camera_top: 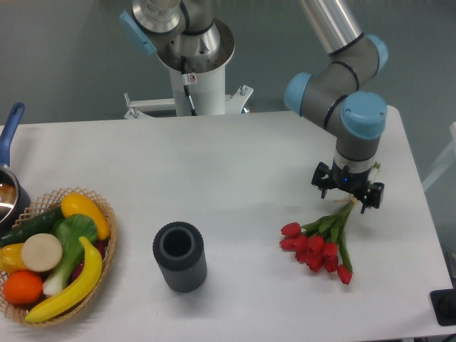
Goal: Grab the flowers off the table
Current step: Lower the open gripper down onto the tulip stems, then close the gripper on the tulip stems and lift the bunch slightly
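Note:
The flowers are a small bunch of red tulips with green stems, lying on the white table at the right front. The buds point toward the front and the stem ends run back and up under my gripper. My gripper points straight down right over the stem ends, at the far right of the table. Its fingers are visible under the wrist, spread open around the stem ends, so they are not yet closed on the stems.
A dark grey ribbed cylindrical vase stands upright left of the flowers. A wicker basket of fruit and vegetables sits at the front left. A pot with a blue handle is at the left edge. The robot base stands behind the table.

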Available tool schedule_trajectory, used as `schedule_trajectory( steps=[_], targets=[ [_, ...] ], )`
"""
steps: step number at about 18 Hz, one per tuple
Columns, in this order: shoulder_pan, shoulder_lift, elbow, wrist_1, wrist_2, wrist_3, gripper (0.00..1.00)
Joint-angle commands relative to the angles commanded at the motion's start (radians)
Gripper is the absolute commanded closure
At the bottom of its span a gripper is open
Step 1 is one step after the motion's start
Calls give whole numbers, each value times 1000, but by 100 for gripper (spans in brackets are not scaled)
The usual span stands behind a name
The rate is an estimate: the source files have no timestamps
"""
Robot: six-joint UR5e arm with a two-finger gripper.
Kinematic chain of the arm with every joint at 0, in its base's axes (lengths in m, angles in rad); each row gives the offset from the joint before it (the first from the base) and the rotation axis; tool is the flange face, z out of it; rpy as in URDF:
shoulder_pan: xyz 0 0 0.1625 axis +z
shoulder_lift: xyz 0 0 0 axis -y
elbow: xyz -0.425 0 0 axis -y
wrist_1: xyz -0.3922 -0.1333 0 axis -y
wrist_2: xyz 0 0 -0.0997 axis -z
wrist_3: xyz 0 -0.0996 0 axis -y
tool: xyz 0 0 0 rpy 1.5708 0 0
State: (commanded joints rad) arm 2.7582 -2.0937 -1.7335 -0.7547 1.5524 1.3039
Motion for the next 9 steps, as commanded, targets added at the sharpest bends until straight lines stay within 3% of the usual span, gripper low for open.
schedule_trajectory(
  steps=[9],
  targets=[
    [-14, -35, 34, 3, -2, -8, 0]
  ],
)
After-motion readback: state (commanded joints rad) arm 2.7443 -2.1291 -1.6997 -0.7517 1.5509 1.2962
